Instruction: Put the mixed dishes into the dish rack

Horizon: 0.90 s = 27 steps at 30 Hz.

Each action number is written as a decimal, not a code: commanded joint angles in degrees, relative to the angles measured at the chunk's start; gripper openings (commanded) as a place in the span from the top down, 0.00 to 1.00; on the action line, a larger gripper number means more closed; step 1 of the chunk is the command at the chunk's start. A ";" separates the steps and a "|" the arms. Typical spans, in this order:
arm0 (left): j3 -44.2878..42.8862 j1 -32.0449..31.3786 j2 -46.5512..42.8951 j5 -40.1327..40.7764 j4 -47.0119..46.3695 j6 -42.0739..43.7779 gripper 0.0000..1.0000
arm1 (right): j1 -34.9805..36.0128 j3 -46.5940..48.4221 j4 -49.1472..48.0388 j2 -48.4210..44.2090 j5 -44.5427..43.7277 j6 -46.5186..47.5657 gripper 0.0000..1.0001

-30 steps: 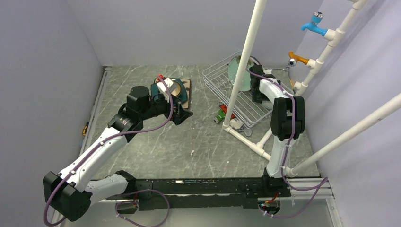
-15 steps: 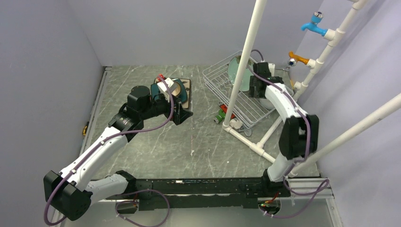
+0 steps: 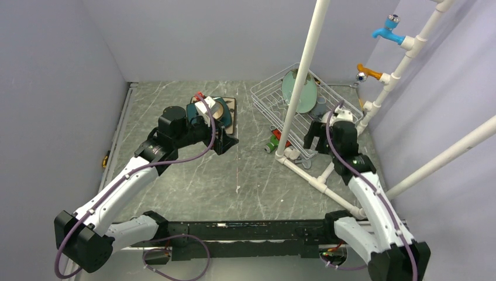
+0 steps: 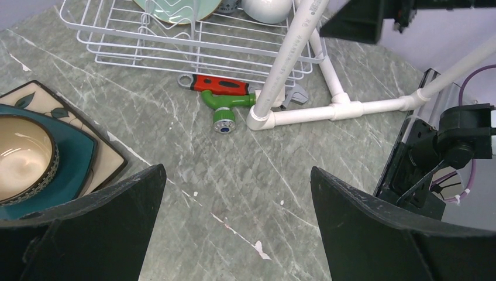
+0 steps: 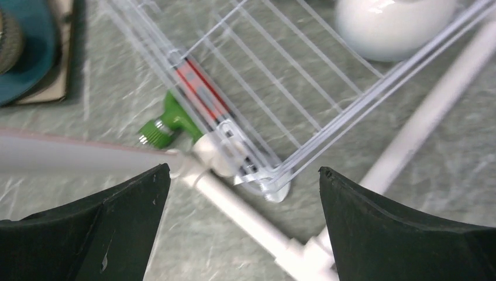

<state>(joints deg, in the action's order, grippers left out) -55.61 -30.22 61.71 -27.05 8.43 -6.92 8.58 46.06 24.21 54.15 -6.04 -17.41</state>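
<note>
The dish rack (image 3: 269, 102) stands at the far right of the worktop (image 3: 234, 181), with an upright of the white pipe frame (image 3: 301, 76) crossing in front of it. Inside the rack, the mint-green round plate (image 3: 311, 93) stands on edge, the small grey-white mug (image 3: 319, 106) sits beside it, and the white bowl (image 5: 392, 26) lies near the rack's right side. The brown glazed bowl (image 4: 23, 155) rests on the teal square plate (image 4: 79, 161), which lies on the cream square plate with flowers (image 4: 35, 96), all outside the rack. The left hand (image 4: 234, 234) is released and empty, just beside this stack. The right hand (image 5: 243, 222) is released and empty, over the rack's near corner.
</note>
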 commanded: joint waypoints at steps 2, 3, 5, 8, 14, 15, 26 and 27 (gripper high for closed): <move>-2.12 -0.35 -0.60 1.66 -0.40 -0.57 0.00 | 8.74 -5.94 -2.05 -10.00 -0.20 -3.63 0.01; -2.25 -0.34 -0.50 1.62 -0.28 -0.64 0.01 | 13.80 -7.87 -1.45 -12.55 -4.13 -5.08 0.01; -2.23 -0.32 -0.58 1.58 -0.30 -0.77 0.00 | 20.73 -10.82 0.87 -18.22 -11.75 -9.40 0.02; -2.00 -0.36 -0.57 3.23 -0.23 -0.53 0.00 | 28.25 -13.82 5.49 -21.88 -20.24 -16.57 0.06; -2.51 -0.38 1.29 7.20 1.07 -0.85 0.01 | 45.90 -10.82 11.87 -12.54 -31.02 -27.40 0.07; -2.40 -0.37 1.48 8.17 1.08 -0.95 0.01 | 50.47 -11.03 11.09 -10.89 -32.82 -28.72 0.06; 5.97 -0.28 -12.34 35.45 -3.51 -3.18 0.01 | 70.88 6.25 -10.60 24.18 -38.31 -17.27 0.02; 7.17 -0.31 -14.76 39.30 -4.24 -3.41 0.01 | 70.12 8.20 -12.30 25.93 -37.69 -16.53 0.02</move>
<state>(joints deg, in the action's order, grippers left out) -52.27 -30.41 56.27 -4.82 9.72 -8.45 79.79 45.12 22.63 74.61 -40.58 -39.77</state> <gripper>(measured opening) 0.994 0.975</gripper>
